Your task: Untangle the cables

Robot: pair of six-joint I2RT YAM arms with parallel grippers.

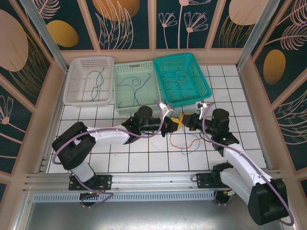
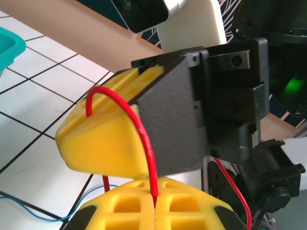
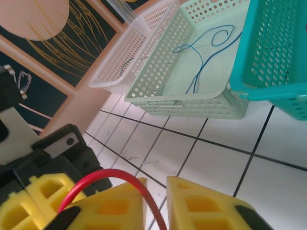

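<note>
The left fingers pinched the thin red flexible cable; the right fingers flanked it above the white tiled bench, grip uncertain.

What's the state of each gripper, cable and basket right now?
left gripper: shut on red cable
right gripper: open, red cable passing between jaws
blue cable: loose on table
white basket: upright, not empty
light green basket: upright, not empty
teal basket: upright, not empty

left gripper: clamped on red cable | right gripper: narrow gap, perhaps gripping
</note>
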